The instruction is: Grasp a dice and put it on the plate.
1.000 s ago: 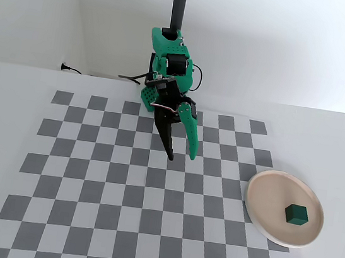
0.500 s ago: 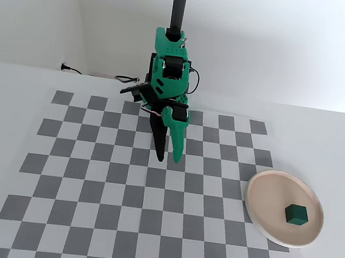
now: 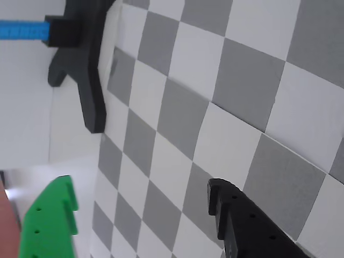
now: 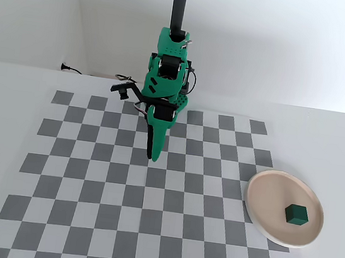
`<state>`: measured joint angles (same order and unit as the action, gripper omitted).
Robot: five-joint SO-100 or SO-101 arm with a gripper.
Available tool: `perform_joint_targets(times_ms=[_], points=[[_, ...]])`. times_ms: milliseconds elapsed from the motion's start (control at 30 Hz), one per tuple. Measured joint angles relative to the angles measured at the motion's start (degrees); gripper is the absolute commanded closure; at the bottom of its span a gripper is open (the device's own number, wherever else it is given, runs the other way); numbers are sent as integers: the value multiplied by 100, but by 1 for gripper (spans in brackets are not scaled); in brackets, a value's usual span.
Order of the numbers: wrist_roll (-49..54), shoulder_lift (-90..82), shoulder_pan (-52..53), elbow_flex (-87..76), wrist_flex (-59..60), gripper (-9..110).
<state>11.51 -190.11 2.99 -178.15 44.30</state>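
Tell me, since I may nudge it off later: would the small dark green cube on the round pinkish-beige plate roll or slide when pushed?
The small dark green cube rests on a flat face, so it would probably slide, not roll. Its sharp edges suggest a stiff solid. The round pinkish-beige plate looks smooth and shallow, so its raised rim might catch and tip the cube.

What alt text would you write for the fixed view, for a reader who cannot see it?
A dark green dice sits on a round pinkish plate at the right edge of a grey-and-white checkerboard mat. Far from it, a green robot arm points its empty tool down at the mat.
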Motion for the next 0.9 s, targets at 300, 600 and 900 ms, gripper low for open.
perform_joint_targets(times_ms=[300, 600, 900], points=[[-721, 0, 9, 0, 729, 106], [-1178, 0, -62, 0, 967, 106], [-1415, 0, -132, 0, 993, 106]])
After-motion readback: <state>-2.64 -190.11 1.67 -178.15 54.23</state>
